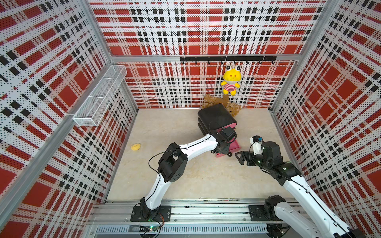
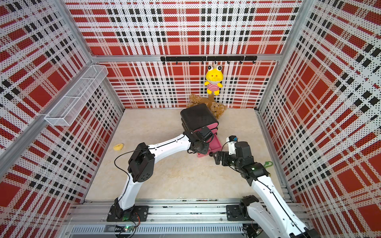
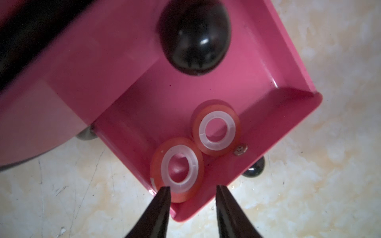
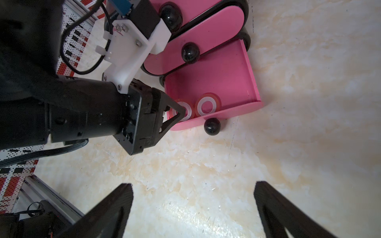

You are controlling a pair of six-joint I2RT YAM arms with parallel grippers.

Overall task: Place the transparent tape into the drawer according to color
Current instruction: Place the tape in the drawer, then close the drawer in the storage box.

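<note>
Reddish-orange plastic with a pale core: the tape ring [image 3: 165, 167] lies flat on the floor of the pulled-out bottom drawer [image 3: 268, 115], close to the front wall, just beside a second ring [image 3: 203, 131] of the same colour; so this colour looks sorted, I'd say. It's a flat circle, so there's no long axis to worry about; what counts is that it sits right under the left end effector [image 3: 192, 188], off toward one fingertip [image 3: 162, 197], which overlaps its rim in the left wrist view; the other tip stands clear of it. Jaws are partway apart with nothing pinched between them. The right end effector [image 4: 193, 189] is spread wide and empty over the tabletop [image 1: 185, 175], near the drawer's black knob [image 4: 212, 126]; the left arm is clearly nearer the rings. My guess: left lifts straight out; right looks better placed to push the drawer into the black cabinet [image 1: 216, 115].
</note>
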